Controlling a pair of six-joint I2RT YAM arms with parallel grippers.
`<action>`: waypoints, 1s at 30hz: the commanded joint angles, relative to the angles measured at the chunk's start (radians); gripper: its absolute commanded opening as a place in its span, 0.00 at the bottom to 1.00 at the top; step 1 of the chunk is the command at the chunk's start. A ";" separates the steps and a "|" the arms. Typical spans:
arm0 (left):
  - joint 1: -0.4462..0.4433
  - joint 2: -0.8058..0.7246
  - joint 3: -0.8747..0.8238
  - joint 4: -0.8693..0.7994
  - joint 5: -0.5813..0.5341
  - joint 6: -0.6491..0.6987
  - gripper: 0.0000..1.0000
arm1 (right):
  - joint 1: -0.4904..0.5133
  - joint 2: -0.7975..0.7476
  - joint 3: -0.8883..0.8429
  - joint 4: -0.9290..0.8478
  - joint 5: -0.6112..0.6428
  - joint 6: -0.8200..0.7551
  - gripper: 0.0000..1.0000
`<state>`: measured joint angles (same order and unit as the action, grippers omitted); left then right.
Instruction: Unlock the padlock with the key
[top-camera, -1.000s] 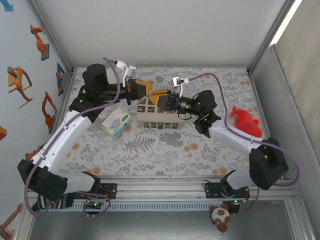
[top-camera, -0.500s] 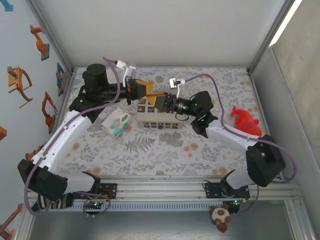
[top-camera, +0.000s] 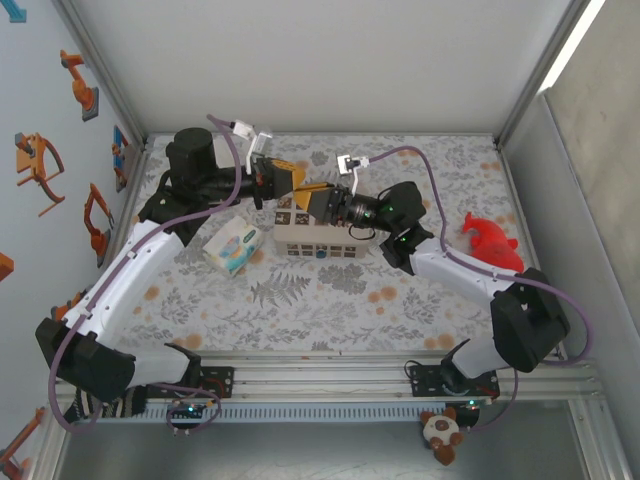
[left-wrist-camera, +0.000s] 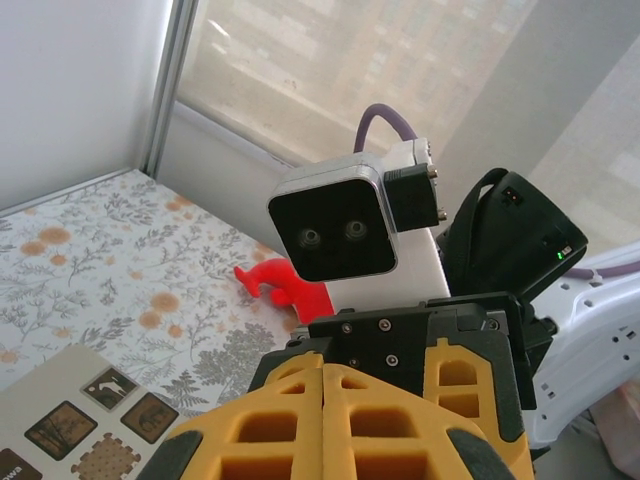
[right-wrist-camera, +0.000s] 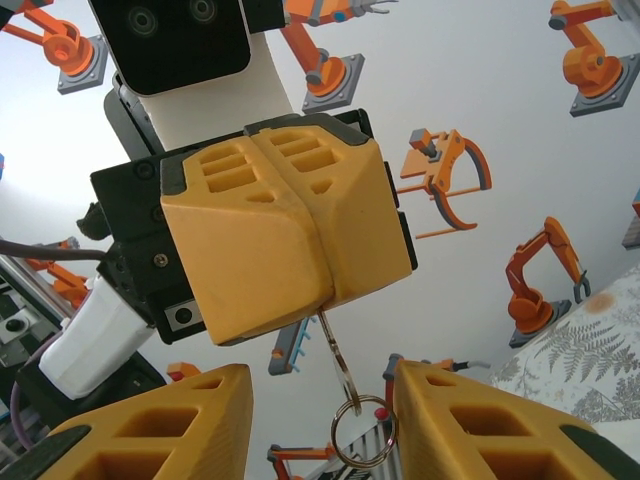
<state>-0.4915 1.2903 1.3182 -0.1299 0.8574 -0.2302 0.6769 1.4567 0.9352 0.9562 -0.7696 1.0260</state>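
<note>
Silvery and thin, the key (right-wrist-camera: 334, 352) hangs edge-on from the left gripper (right-wrist-camera: 300, 235), whose yellow fingers are clamped together on its upper end, while its wire key ring (right-wrist-camera: 362, 432) dangles between the spread fingers of the right gripper (right-wrist-camera: 320, 430) — both meet over the far edge of a cardboard box (top-camera: 315, 238). Beside the box lies a teal-and-white packet (top-camera: 233, 246), a red toy (top-camera: 492, 243) well apart to the right — all on a floral tablecloth (top-camera: 330, 300) by a wall with orange robot stickers (top-camera: 40, 165)
</note>
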 joint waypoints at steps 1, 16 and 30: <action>-0.001 0.009 0.030 -0.012 -0.014 0.028 0.00 | 0.007 0.002 0.032 0.044 0.001 0.014 0.40; 0.016 0.007 0.023 -0.026 -0.034 0.026 0.00 | 0.007 0.007 0.005 0.044 0.018 0.014 0.35; 0.021 -0.012 0.011 -0.042 -0.023 0.040 0.00 | -0.009 -0.003 -0.005 0.018 0.025 0.003 0.48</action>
<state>-0.4759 1.3010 1.3190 -0.1558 0.8299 -0.2188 0.6746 1.4609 0.9352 0.9550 -0.7540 1.0389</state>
